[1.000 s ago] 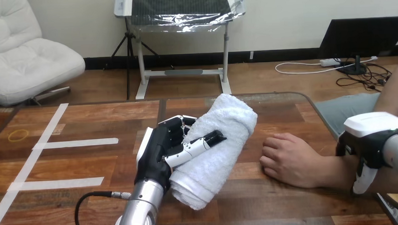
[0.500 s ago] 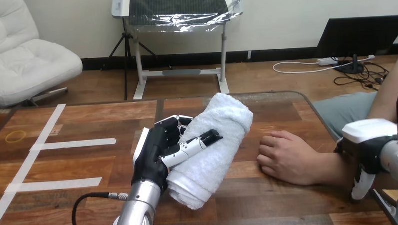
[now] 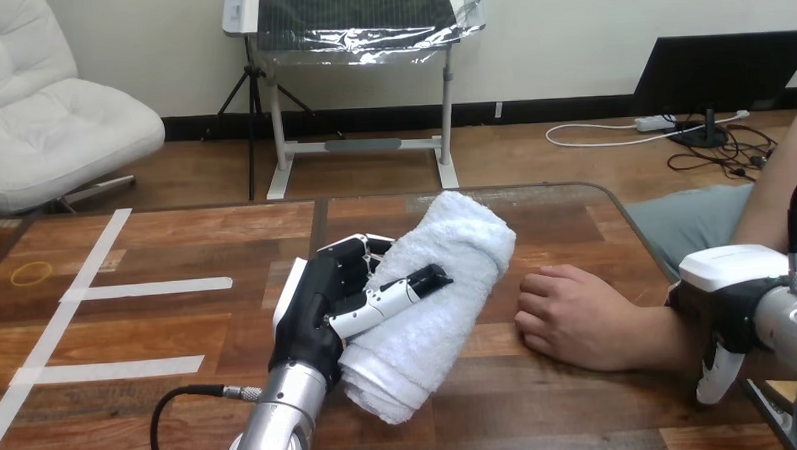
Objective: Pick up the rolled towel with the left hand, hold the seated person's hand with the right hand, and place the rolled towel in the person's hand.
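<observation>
One thick white rolled towel (image 3: pixel 446 258) sits slanted mid-table (image 3: pixel 158 328). Left hand (image 3: pixel 317 308) wraps its near half, thumb across the top. Right hand (image 3: pixel 729 298) is over the person's forearm (image 3: pixel 669 338); whether it grips, cannot tell.

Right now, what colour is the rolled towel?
White, no pattern; the rolled towel shows best in the head view.
</observation>
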Controlling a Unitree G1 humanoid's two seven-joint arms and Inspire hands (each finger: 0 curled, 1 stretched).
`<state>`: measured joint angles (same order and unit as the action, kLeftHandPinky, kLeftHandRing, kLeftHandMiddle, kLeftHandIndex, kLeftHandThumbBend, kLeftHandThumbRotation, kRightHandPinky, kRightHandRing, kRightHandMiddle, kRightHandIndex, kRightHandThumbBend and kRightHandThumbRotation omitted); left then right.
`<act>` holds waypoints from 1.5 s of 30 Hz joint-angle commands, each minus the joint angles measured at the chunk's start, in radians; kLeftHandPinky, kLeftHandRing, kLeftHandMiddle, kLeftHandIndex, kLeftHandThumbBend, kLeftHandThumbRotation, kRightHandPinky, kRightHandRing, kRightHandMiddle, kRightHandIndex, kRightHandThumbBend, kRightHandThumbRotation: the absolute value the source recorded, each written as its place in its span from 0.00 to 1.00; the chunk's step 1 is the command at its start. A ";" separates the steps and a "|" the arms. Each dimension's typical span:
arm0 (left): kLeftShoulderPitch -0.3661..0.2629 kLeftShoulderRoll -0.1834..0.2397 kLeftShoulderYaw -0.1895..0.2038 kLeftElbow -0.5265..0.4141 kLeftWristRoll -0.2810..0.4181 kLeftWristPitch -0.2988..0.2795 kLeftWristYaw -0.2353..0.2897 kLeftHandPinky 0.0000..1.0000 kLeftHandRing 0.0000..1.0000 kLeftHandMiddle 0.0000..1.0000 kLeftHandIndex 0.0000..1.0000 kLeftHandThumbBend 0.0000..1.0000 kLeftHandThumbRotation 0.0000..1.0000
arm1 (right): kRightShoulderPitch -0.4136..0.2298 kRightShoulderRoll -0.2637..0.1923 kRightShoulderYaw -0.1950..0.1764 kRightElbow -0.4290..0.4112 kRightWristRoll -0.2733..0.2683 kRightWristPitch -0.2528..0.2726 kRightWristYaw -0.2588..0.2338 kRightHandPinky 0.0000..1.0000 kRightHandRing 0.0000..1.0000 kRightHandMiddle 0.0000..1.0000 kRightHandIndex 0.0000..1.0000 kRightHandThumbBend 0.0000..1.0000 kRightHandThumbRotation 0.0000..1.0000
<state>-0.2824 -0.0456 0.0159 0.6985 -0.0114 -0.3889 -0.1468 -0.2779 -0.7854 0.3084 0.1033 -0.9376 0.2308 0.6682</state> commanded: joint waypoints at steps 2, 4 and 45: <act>-0.075 -0.002 0.007 -0.026 -0.016 -0.036 0.002 0.29 0.32 0.38 0.44 0.86 0.25 | -0.057 0.019 0.019 0.049 0.008 -0.012 -0.004 0.70 0.77 0.81 0.81 0.68 0.05; -0.075 -0.001 0.007 -0.028 -0.015 -0.036 0.003 0.29 0.32 0.38 0.44 0.86 0.25 | -0.063 0.021 0.027 0.061 0.006 -0.014 0.002 0.70 0.77 0.81 0.81 0.68 0.06; -0.073 0.009 0.016 -0.036 -0.024 -0.018 0.020 0.28 0.32 0.38 0.44 0.86 0.26 | -0.075 0.106 0.042 0.234 0.064 -0.002 -0.193 0.20 0.32 0.47 0.52 0.69 0.00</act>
<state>-0.2824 -0.0352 0.0189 0.6984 -0.0094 -0.3952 -0.1238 -0.3466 -0.7073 0.3485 0.3021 -0.8984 0.2318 0.5076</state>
